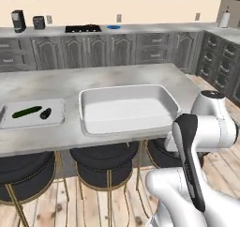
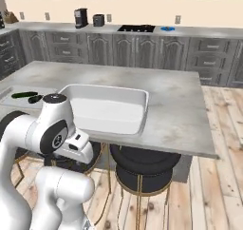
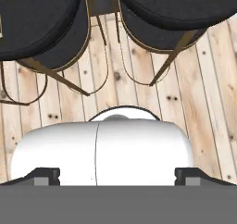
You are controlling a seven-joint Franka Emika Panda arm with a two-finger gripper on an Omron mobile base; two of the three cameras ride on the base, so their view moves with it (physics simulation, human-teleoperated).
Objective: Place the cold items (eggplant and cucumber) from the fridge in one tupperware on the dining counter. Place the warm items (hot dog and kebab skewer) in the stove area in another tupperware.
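Observation:
A green cucumber and a small dark eggplant lie side by side in a shallow tupperware at the left of the dining counter. A larger, deeper white tupperware stands empty at the counter's middle. From the right base view, the cucumber and eggplant lie left of that big tupperware. My arm is folded low in front of the counter. My gripper is open with nothing between its fingers, and it points down at the wooden floor. The hot dog and kebab skewer are too far off to make out clearly.
Black round stools with gold legs stand under the counter's near edge, close to my arm, and fill the top of the hand view. The stove sits on the back counter beside a blue dish. Grey cabinets line the far wall.

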